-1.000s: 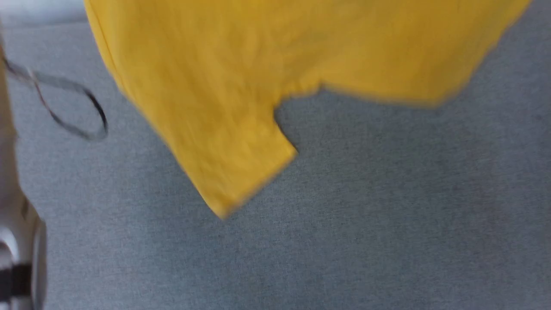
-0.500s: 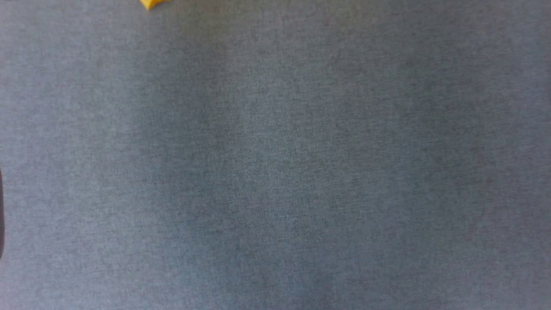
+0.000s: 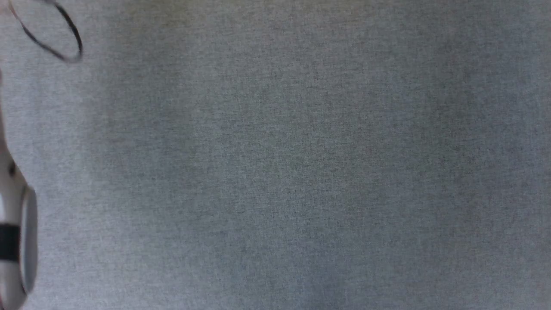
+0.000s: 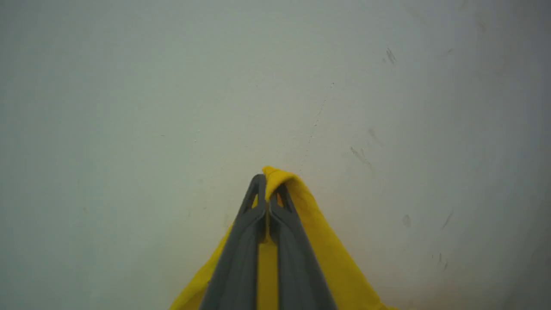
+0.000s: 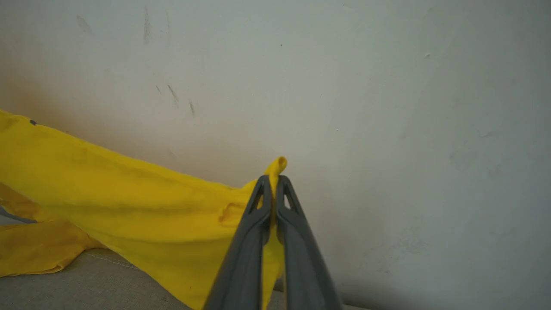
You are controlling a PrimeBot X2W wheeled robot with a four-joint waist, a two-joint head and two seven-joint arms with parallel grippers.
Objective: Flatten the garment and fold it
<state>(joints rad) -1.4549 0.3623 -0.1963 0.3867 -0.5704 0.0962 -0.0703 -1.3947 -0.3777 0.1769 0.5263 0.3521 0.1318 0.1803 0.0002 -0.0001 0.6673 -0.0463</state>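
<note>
Left wrist view: my left gripper (image 4: pixel 270 184), two long dark grey fingers, is pressed together on a fold of the mustard-yellow soft cloth T-shirt (image 4: pixel 320 245). A small nub of cloth pokes out past the fingertips. The rest drapes down on both sides of the fingers, more on the right of that view. Behind is a pale, scuffed wall (image 4: pixel 150 86).

Right wrist view: my right gripper (image 5: pixel 273 180) is likewise clamped on an edge of the T-shirt, with a little rolled tip standing above the fingertips. From the pinch the cloth runs off to the left of that view as a broad, plain yellow band. Its lower part sags onto a grey woven fabric surface (image 5: pixel 64 292). A thin dark mark shows at the far left edge, too small to say more. The pale wall is behind here too.

Head view: the grey woven fabric surface (image 3: pixel 301 172) spans the frame, softly shadowed. A pale forearm (image 3: pixel 13 241) with a black band sits at the left edge. A thin black cable loop (image 3: pixel 71 38) is at upper left, blurred.
</note>
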